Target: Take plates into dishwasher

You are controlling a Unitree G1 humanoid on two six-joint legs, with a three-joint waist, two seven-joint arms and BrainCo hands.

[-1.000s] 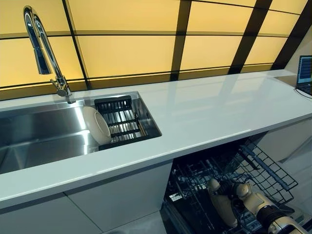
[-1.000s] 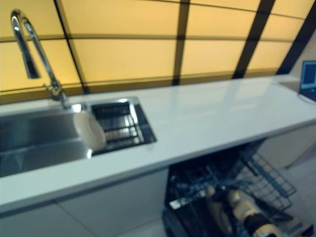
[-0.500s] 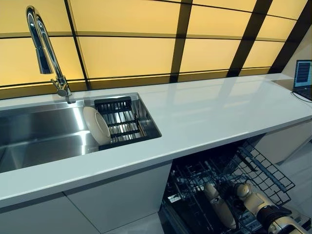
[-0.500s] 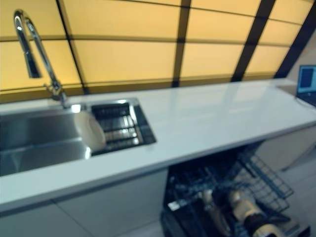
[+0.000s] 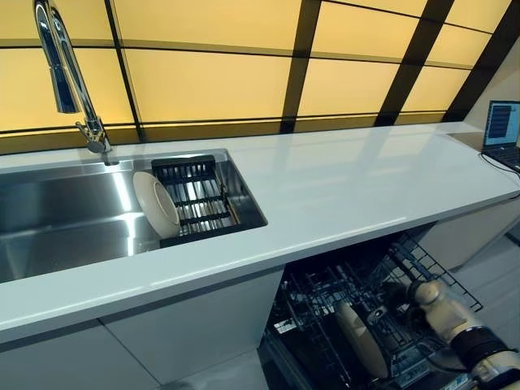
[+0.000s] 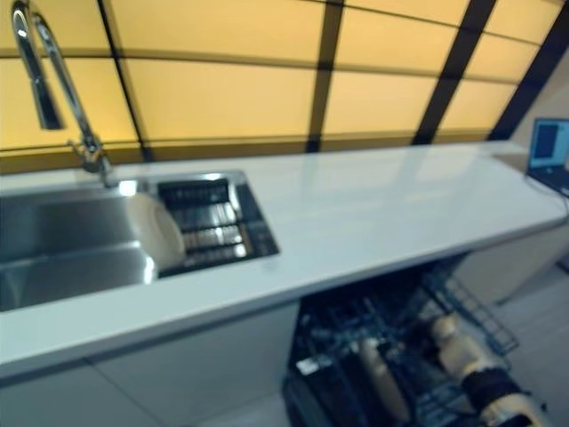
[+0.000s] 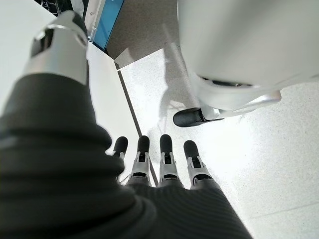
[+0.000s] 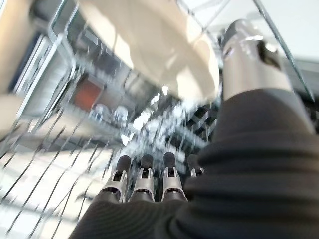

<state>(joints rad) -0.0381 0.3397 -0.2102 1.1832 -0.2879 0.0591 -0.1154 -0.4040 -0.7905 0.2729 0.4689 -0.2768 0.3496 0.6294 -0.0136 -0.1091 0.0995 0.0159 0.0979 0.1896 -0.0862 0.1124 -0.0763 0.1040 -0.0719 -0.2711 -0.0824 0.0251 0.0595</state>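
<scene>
Standing on edge in the steel sink (image 5: pixel 65 219), a cream plate (image 5: pixel 156 204) leans against the black drying rack (image 5: pixel 195 199) at about 9 o'clock in the head view, with the tall tap (image 5: pixel 69 77) at 10 o'clock behind it. The white counter (image 5: pixel 349 183) runs across the middle toward a laptop (image 5: pixel 502 130) at 3 o'clock. Below the counter edge, at 5 o'clock, the dishwasher's wire rack (image 5: pixel 357 301) is pulled out, and a second cream plate (image 5: pixel 362 340) stands upright between its tines. Just beside that plate, at its 3 o'clock, the right hand (image 5: pixel 431 299) is apart from the plate's rim, its fingers (image 8: pixel 144 172) straight and relaxed, holding nothing. The left hand (image 7: pixel 164 164) shows only in its own wrist view, over pale floor, fingers straight and empty.
</scene>
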